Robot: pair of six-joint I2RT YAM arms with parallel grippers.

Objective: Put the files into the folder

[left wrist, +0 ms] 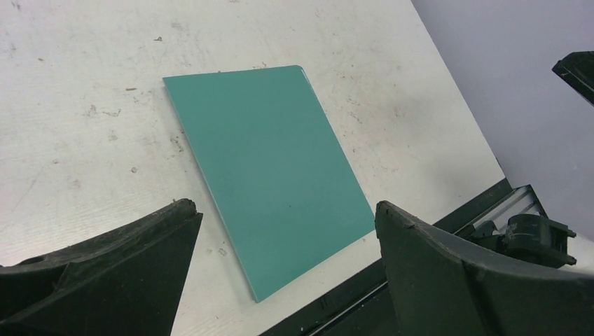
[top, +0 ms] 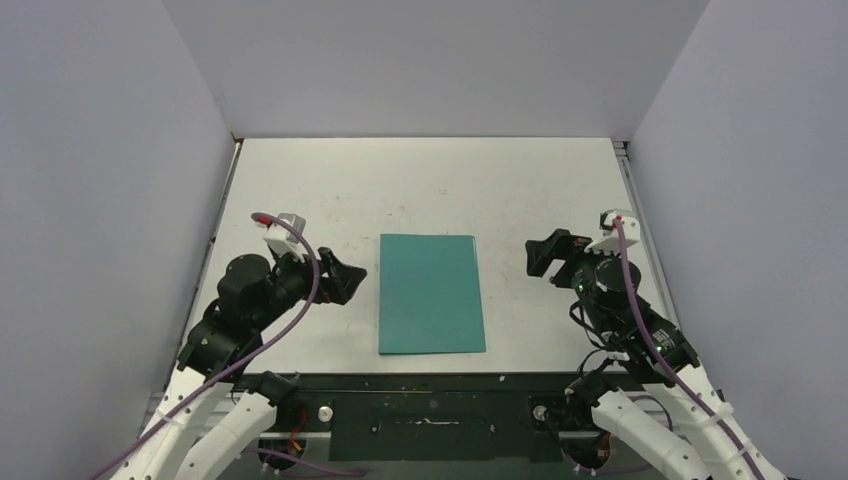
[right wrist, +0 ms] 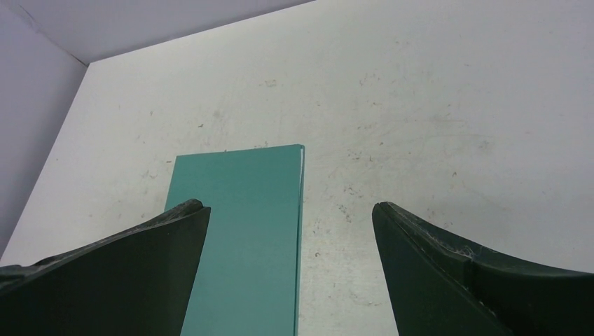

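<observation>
Two arms flank one teal folder [top: 431, 293], which lies flat and closed at the middle of the white, scuffed table [top: 420, 185], its long sides running from 12 to 6 o'clock.

In the overhead view the left arm comes in from about 7 o'clock. The left gripper [top: 347, 278] hangs at 9 o'clock of the folder, near its left long edge but apart from it, and points toward 3 o'clock. Its jaws are released and spread wide with nothing between them. In the left wrist view the two dark fingers [left wrist: 133, 259] frame the folder's cover, and neither touches it.

The folder's cover is plain and smooth. In the right wrist view a thin white line [right wrist: 302, 168] runs along one long edge near a corner. Whether that is paper tucked inside cannot be told.

The right arm comes in from about 5 o'clock. The right gripper [top: 538, 258] hangs at 3 o'clock of the folder, slightly toward 2, clear of the right long edge and pointing toward 9 o'clock. Its jaws are also released and wide apart, holding nothing. In its own wrist view one finger stands above the cover and the other above bare table.
</observation>
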